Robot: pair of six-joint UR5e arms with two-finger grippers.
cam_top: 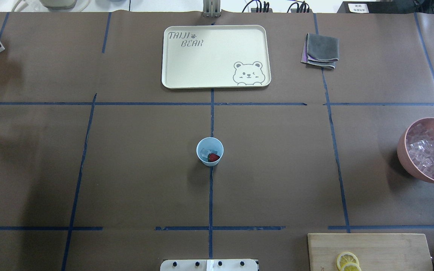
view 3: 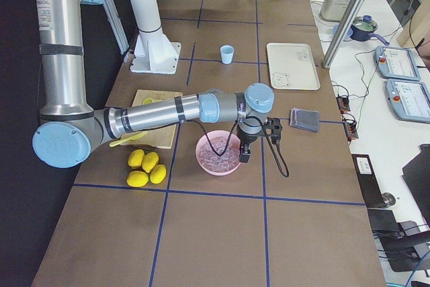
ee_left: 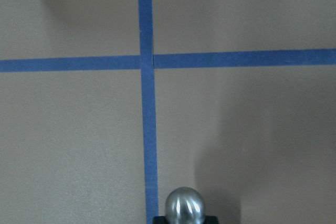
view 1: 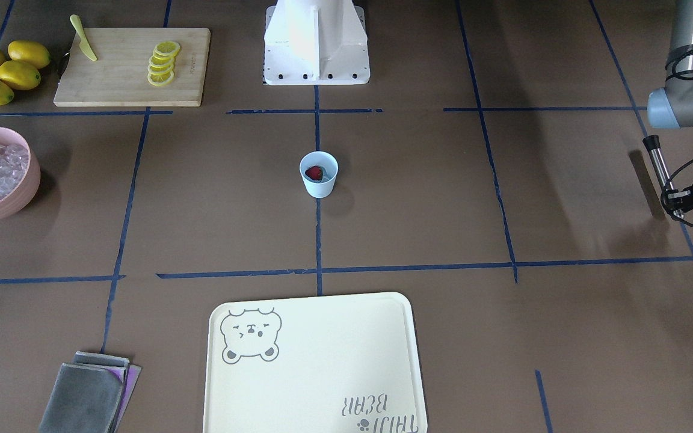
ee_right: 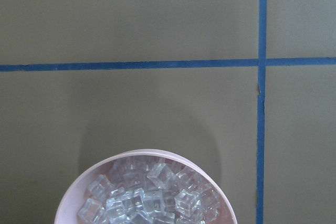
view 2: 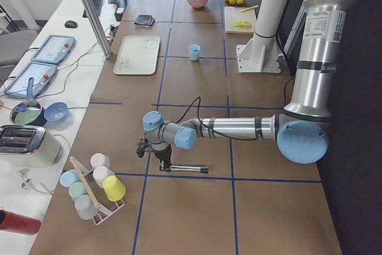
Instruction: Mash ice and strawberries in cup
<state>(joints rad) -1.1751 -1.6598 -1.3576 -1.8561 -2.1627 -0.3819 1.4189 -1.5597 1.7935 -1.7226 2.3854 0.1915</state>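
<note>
Light-blue cup [view 1: 319,185] upright, mouth up, strawberry [view 1: 314,174] inside

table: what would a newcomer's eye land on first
The blue cup at the centre, holding a red strawberry and ice. The pink bowl heaped with ice cubes at the robot's right edge, and the bear tray on the far side. At the left end, the left claw grips a metal masher.
</note>
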